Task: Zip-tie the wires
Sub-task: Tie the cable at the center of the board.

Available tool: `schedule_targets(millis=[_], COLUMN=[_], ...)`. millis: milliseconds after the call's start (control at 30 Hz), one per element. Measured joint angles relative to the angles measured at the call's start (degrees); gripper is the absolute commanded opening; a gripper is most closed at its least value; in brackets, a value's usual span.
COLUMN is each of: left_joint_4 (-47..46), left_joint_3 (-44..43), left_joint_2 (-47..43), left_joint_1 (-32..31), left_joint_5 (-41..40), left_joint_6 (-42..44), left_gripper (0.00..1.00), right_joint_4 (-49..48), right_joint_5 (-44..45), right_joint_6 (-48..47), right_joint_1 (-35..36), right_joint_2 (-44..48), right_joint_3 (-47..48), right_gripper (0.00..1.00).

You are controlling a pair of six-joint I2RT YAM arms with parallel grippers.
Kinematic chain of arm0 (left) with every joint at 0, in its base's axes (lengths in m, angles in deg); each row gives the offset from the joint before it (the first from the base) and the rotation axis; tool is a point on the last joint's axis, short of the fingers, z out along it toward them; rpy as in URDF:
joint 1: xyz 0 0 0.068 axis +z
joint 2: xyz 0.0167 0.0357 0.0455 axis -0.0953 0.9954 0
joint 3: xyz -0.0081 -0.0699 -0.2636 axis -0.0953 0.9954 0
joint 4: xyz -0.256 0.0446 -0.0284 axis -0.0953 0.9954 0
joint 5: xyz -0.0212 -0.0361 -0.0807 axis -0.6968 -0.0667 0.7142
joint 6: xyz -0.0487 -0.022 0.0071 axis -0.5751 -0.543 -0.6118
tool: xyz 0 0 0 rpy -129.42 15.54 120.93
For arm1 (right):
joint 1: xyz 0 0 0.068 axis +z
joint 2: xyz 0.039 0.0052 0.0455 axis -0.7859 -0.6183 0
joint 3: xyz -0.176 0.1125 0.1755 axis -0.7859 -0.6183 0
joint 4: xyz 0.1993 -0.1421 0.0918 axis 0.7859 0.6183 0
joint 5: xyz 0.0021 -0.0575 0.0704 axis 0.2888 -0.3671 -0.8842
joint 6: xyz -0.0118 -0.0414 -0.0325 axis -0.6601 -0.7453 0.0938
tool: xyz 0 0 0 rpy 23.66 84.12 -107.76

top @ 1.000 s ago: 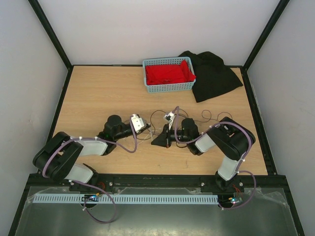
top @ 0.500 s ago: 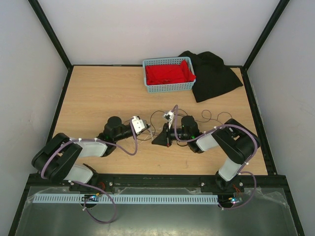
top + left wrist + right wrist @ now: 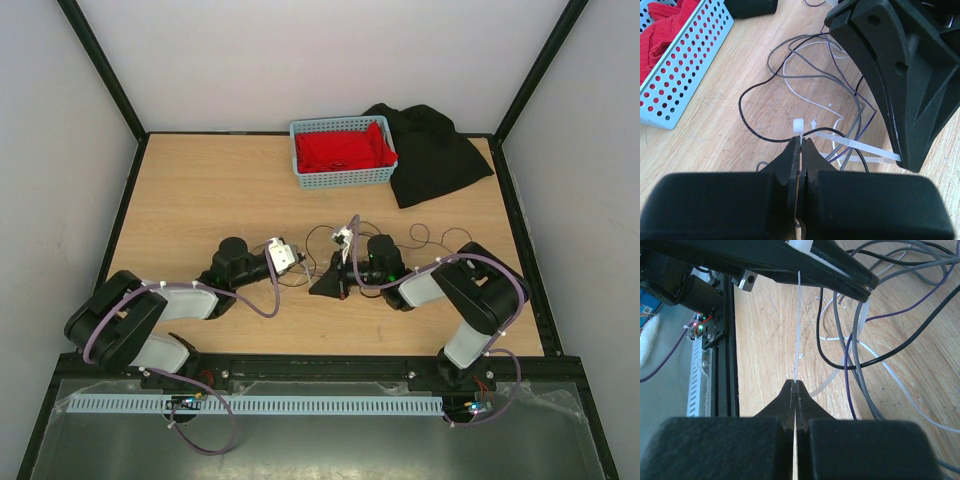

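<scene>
Looking down the left wrist camera, we see the left gripper [image 3: 801, 142] with its two black fingers pressed together, nipping the thin white plastic zip tie [image 3: 860, 146] right beneath its small square head. From there the strip runs low across the pale wooden table [image 3: 200, 190] to the tip of the other arm's tool. Over to the right wrist view, and the right gripper [image 3: 795, 386] is squeezed tight too, clamping the strip's far end. We catch that end edge-on, a fine white line stretching straight up to the left fingers. So both tools grip the same tie, one at each end, tips pointing at each other near the middle of the table. The loose tangle of thin wires [image 3: 846, 365], black, grey, purple and whitish, lies on the wood right beside the tie, loops curling outward. Whether the strip actually passes around any strand, we cannot tell. At the back sits the light blue perforated plastic basket [image 3: 343, 178] with a red cloth [image 3: 340, 150] inside and a black cloth [image 3: 435, 155] just beside its right end.
</scene>
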Motion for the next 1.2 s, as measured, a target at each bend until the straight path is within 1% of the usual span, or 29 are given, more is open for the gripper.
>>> schedule_targets(millis=[400, 1200], left_joint_4=[0.0, -0.74], left_joint_3=[0.02, 0.42], left_joint_2=[0.02, 0.13], left_joint_1=[-0.02, -0.5], left_joint_5=[-0.02, -0.44], left_joint_6=[0.26, 1.14], left_gripper=[0.0, 0.0], right_joint_4=[2.29, 2.51], right_joint_5=[-0.26, -0.46], right_joint_6=[-2.14, -2.6], right_joint_1=[0.0, -0.85], right_joint_2=[0.9, 1.09], right_joint_3=[0.9, 0.92], right_gripper=[0.0, 0.0])
